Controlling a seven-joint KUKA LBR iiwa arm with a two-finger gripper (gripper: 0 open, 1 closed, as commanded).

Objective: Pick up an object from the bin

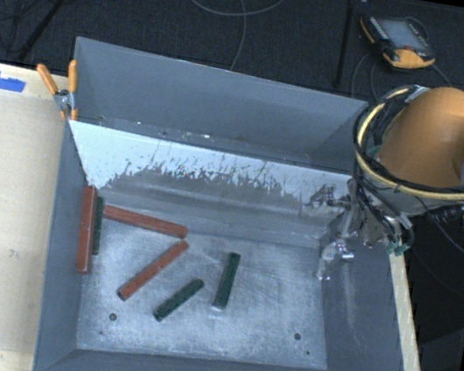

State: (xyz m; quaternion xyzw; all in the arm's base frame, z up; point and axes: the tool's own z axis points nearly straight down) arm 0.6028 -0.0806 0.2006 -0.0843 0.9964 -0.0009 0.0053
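My gripper [330, 258] hangs at the right side of the bin, close to the right wall and just under the back wall's foot. The loose thing nearest to it is a short dark green bar [226, 279], lying almost upright in the picture on the bin floor, well to the gripper's left and a little toward the front. A second dark green bar [178, 299] lies slanted further left. A red-brown bar [152, 269] lies slanted beside that one. The gripper is over bare floor, apart from all of them.
At the left wall a long red-brown bar [83, 240] lies along the wall with a thin dark green bar [98, 225] against it. Another red-brown bar [144, 222] lies crosswise from them. The arm's orange dome and cables stand over the bin's right rim.
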